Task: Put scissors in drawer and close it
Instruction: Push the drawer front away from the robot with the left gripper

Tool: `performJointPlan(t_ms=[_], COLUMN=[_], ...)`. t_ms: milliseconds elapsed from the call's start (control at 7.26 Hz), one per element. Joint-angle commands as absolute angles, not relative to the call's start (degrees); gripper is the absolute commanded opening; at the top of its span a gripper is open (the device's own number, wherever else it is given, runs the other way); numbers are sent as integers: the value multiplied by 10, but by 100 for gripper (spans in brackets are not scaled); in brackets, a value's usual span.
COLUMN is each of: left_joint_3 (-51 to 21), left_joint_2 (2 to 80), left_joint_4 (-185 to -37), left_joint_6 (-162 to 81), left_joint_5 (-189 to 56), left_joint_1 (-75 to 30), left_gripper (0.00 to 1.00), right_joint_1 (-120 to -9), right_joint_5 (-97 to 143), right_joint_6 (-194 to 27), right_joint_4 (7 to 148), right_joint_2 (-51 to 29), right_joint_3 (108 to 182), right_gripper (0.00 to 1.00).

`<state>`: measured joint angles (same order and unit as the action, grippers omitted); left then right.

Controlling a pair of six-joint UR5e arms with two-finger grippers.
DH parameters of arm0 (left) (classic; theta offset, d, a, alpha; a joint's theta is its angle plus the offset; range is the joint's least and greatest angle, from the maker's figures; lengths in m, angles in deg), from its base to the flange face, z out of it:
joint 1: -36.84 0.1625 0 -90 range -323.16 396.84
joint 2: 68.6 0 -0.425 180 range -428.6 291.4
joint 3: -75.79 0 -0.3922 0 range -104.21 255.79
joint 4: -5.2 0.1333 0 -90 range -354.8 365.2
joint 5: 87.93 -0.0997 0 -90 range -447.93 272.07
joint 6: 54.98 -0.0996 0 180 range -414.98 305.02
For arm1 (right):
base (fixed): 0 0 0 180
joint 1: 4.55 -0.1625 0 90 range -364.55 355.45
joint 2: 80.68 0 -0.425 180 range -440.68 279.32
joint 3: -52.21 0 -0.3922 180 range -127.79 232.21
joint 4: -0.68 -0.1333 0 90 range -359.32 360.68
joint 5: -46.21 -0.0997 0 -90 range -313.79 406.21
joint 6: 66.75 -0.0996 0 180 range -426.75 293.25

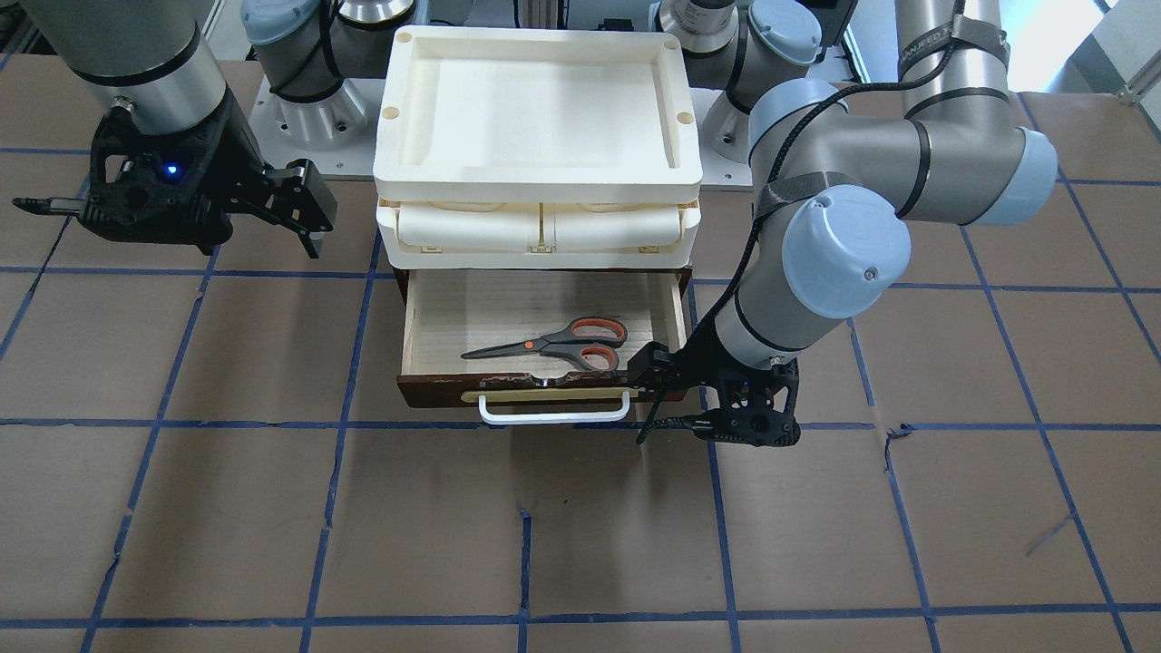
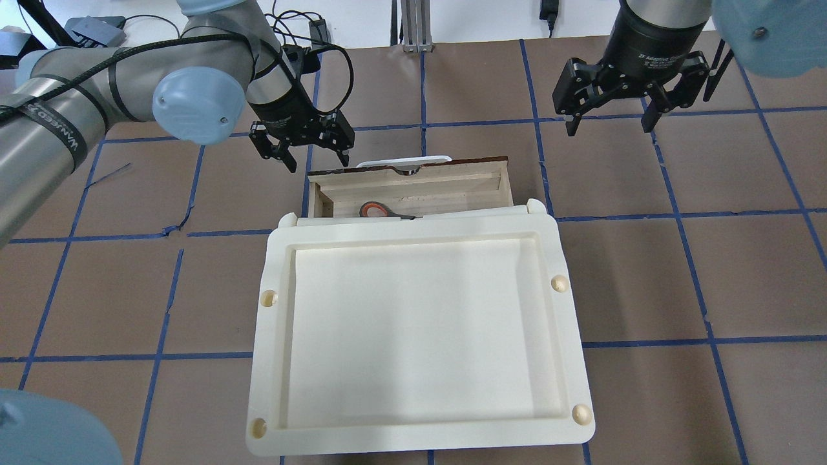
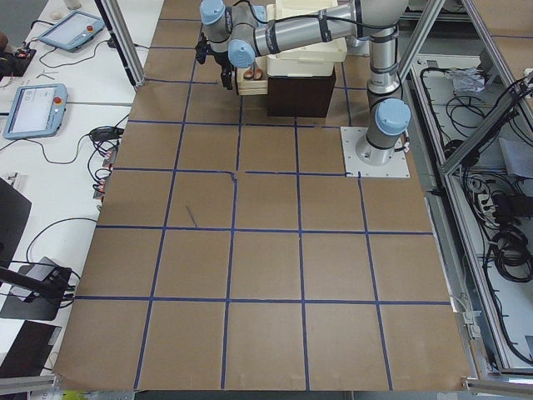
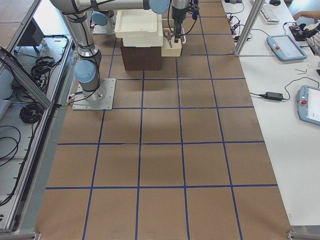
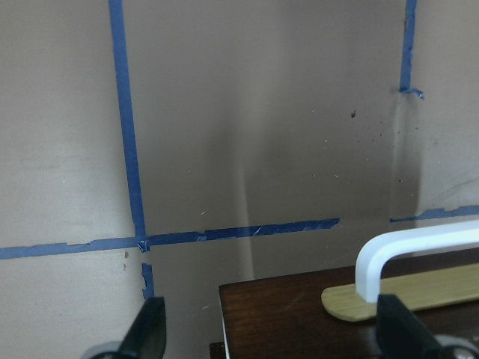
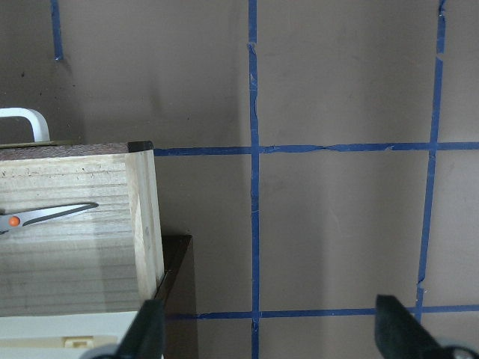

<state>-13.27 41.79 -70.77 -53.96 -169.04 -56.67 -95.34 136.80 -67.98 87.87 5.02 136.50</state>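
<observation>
Both are being held apart and empty: the left claw (image 2: 314, 161) over the corner of the drawer (image 2: 413, 184), the right claw (image 2: 608, 129) aside.

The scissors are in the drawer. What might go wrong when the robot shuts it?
1. The left gripper sits open by one front corner of the drawer, not its middle. A push there might twist the drawer so it jams.
2. Its open jaws might snag the white handle.
3. A hard shove might shift the cream trays stacked on top, or slide the scissors.
</observation>
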Motion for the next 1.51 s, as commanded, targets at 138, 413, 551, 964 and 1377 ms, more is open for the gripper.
performJointPlan(t_ms=[138, 413, 551, 964, 1377], left_joint_3=[-150, -151, -151, -152, -151], left_joint_2=[414, 407, 407, 404, 398], left_joint_4=[-710, -717, -718, -728, -758], left_joint_6=[-539, -531, -524, -490, -489], left_joint_5=[-1690, -1690, -1690, -1691, -1691], left_joint_1=[-568, -579, -583, -610, -613], left_gripper=[100, 100, 100, 100, 100], right_joint_1=[-953, -953, -953, -953, -953], right_joint_5=[1368, 1368, 1368, 1368, 1368], right_joint_6=[-678, -670, -670, -670, -670], right_joint_4=[879, 879, 879, 879, 879], right_joint_2=[50, 50, 50, 50, 51], right_joint_3=[1365, 1366, 1366, 1366, 1368], right_gripper=[100, 100, 100, 100, 100])
